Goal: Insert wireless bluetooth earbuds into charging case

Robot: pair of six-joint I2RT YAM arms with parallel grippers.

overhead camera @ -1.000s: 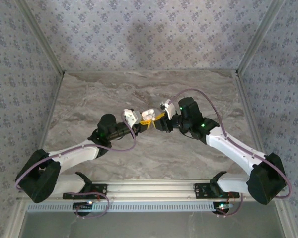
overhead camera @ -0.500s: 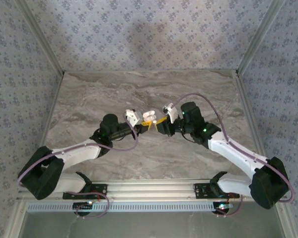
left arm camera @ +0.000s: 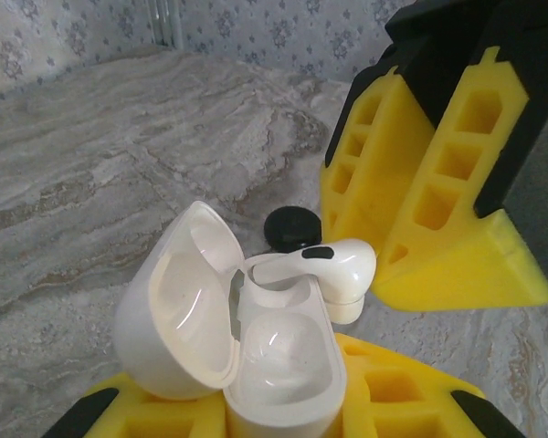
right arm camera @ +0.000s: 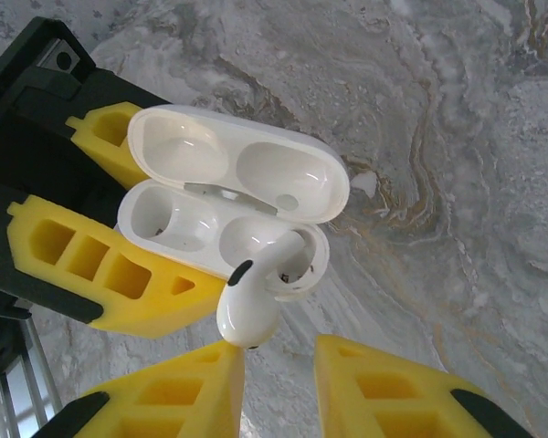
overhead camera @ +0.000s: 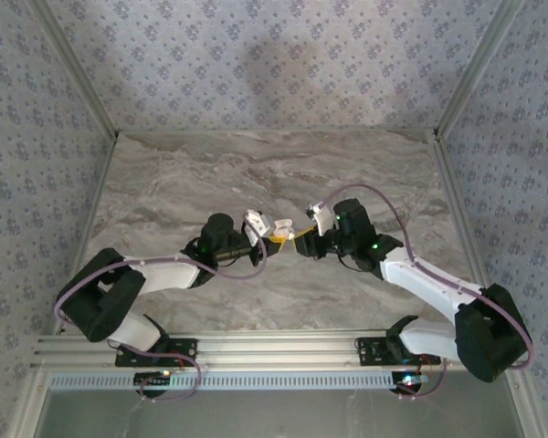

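The white charging case [left arm camera: 283, 365] has its lid [left arm camera: 178, 301] swung open, and my left gripper [left arm camera: 283, 415] is shut on its body between yellow fingers [left arm camera: 397, 388]. One white earbud [left arm camera: 338, 265] leans out of the far socket, its stem inside and its head over the rim. The near socket is bare. From the right wrist, the same earbud [right arm camera: 251, 306] rests its head against one fingertip [right arm camera: 178, 392] of my right gripper [right arm camera: 279, 388], whose jaws stand apart. From above, the case [overhead camera: 278, 224] hangs over mid-table between both grippers.
A flat black round disc [left arm camera: 292, 226] lies on the marble table [overhead camera: 365, 173] just beyond the case. Patterned walls enclose the table on three sides.
Both grippers have shifted slightly toward the near edge and to the right. The left arm has swung its elbow inward.
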